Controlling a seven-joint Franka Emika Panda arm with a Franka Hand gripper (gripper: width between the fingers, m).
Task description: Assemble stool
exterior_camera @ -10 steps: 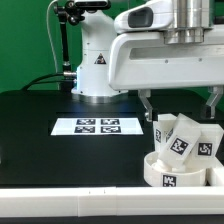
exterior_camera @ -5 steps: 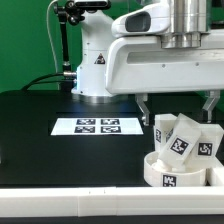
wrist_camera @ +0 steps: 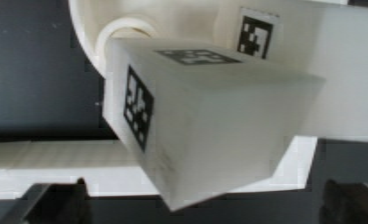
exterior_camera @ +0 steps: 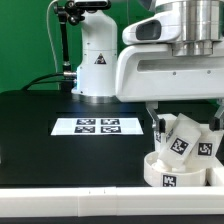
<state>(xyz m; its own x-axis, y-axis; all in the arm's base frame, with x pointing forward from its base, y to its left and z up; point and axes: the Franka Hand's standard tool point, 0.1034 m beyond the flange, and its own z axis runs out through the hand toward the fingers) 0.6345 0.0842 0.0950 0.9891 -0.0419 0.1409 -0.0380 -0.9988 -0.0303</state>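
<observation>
Wrist view — a tagged leg (wrist_camera: 207, 115) sits between the tool's (wrist_camera: 195, 197) spread-apart fingers.

I work in a robot lab. My big white robot arm (exterior_camera: 170, 70) is bolted by its base onto a flat black table (exterior_camera: 40, 125). A thin flat white marker board (exterior_camera: 98, 127) with black-and-white square tags lies on the table. Behind it hangs a plain green wall (exterior_camera: 25, 40), and black cables (exterior_camera: 57, 45) run down beside my base.

Legs (exterior_camera: 186, 138) on seat (exterior_camera: 170, 172), ext. view's right of marker board (exterior_camera: 99, 127).
</observation>
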